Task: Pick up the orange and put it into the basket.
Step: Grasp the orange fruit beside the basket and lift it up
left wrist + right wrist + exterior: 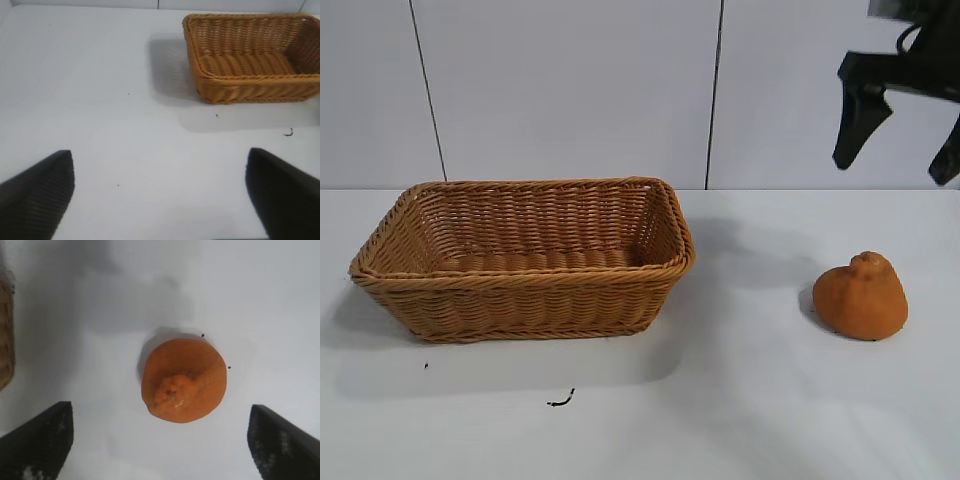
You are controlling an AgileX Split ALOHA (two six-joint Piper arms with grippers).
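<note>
Outside, the right gripper (900, 150) hangs wide and empty at upper right, well above the orange (861, 297) at right; the basket (525, 258) sits at left. Leftward, the left gripper (160, 192) gapes over bare table (100, 100). Rightward, the orange lies centred between spread fingers (40, 442).

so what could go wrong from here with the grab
1. The orange is rounded with a knobby neck on top, so it may roll or squirt out if the right hand, open high above it, closes off-centre.
2. The carry to the basket crosses open table; a loose grip could drop the fruit short of the braided rim.
3. The left hand hangs open on the basket's far side, so the two could crowd each other there.
</note>
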